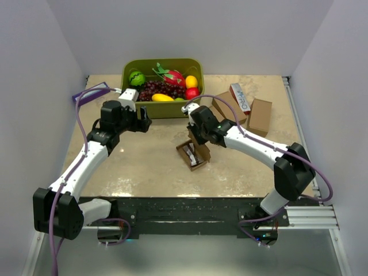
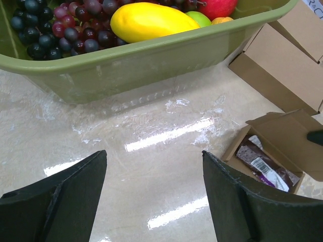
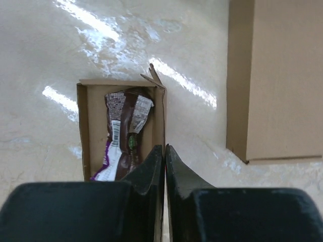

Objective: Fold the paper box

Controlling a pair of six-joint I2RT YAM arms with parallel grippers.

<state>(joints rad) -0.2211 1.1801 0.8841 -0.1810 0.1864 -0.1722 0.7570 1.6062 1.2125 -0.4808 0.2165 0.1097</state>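
Note:
The paper box (image 1: 194, 154) lies open on the table's middle, a brown carton with a purple-and-white wrapper (image 3: 123, 136) inside. My right gripper (image 1: 198, 141) is down at its right side. In the right wrist view its fingertips (image 3: 165, 148) are pressed together on the raised lid flap of the paper box (image 3: 93, 131). My left gripper (image 1: 144, 119) hovers near the green basket, left of the carton. Its fingers (image 2: 81, 181) stand wide apart over bare table, and the paper box (image 2: 282, 136) shows at that view's right edge.
A green basket (image 1: 161, 109) of fruit stands at the back, its wall (image 2: 151, 55) close ahead of the left gripper. Closed brown cartons (image 1: 260, 117) and a white-and-red lettered carton (image 1: 241, 96) sit back right. A purple box (image 1: 92, 92) lies back left. Another brown carton (image 3: 282, 75) lies right of the held one.

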